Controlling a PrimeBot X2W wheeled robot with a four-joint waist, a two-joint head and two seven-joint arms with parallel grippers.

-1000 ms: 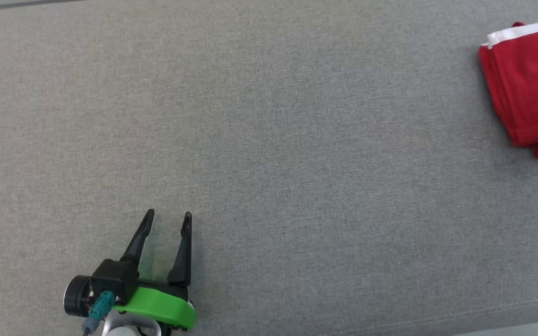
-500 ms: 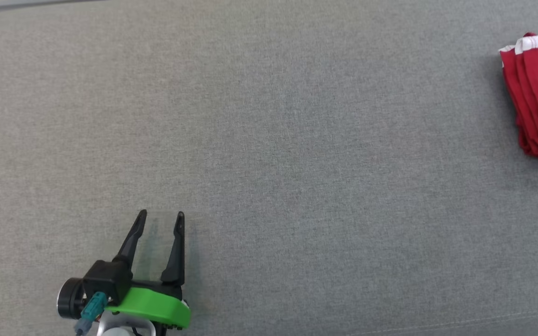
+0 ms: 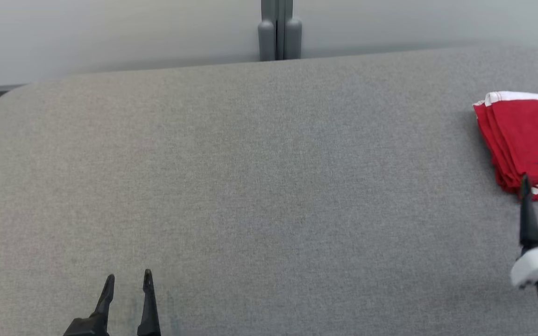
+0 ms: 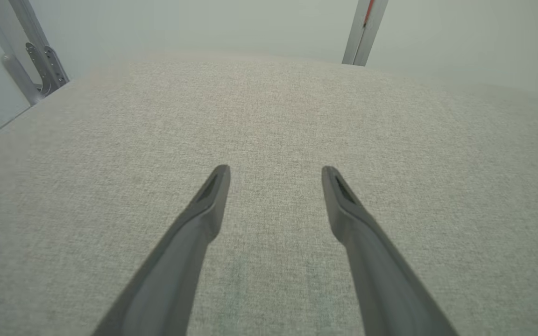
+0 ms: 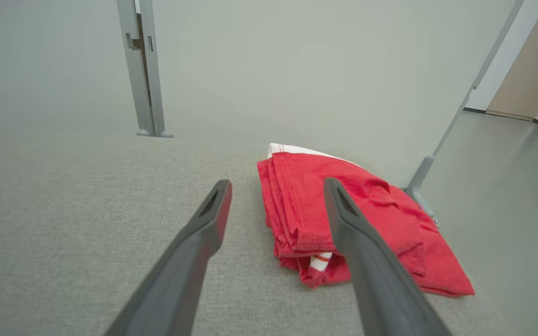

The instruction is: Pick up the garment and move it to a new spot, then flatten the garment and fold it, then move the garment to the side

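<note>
You have the grey fabric surface (image 3: 269,186) stretching across your head view, with a pale wall (image 3: 110,37) and a grey post (image 3: 278,32) behind it. The garment (image 3: 526,140), red with a white band, lies folded in a stack at the surface's right edge. Your right gripper (image 5: 277,183) hovers just beside it, jaws spread and empty. Your left gripper (image 3: 129,275) sits well apart at lower left, jaws likewise spread

One folded red garment (image 3: 526,140), one grey fabric surface (image 3: 269,186), two dark-fingered hands: left hand (image 3: 128,274), right hand (image 5: 277,183).
</note>
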